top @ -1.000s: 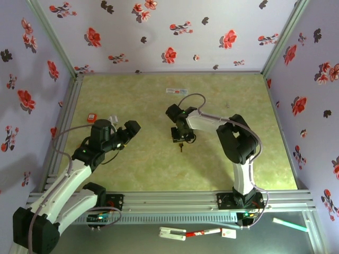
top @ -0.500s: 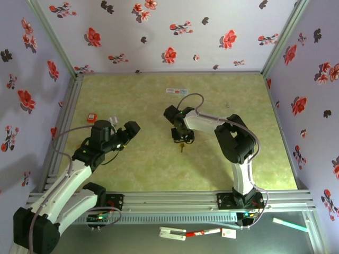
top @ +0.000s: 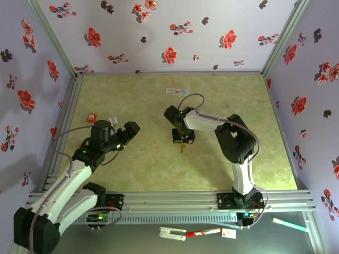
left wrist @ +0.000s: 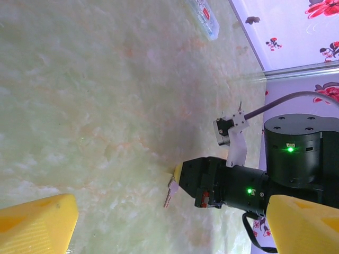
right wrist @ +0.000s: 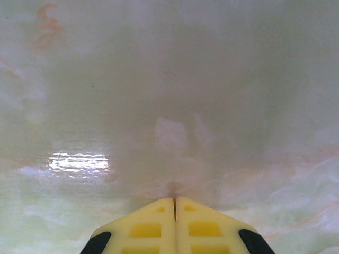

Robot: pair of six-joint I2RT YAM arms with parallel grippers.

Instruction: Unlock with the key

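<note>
The right hand (top: 181, 141) has closed — fingers pressed together around the key (top: 181, 148) — left hand (top: 129, 130) spread.

Top view looks down from above the near edge over the whole desk (top: 159, 100). Left wrist looks low across it at the right arm (left wrist: 249, 185), shared by both. Right wrist faces the desk close up, over its fingers (right wrist: 145, 230).

We see bright, even light from above. White glare sits at eight o'clock on the glossy pale-green marbled tabletop (right wrist: 254, 79) in the right wrist view; shadows are soft.
</note>
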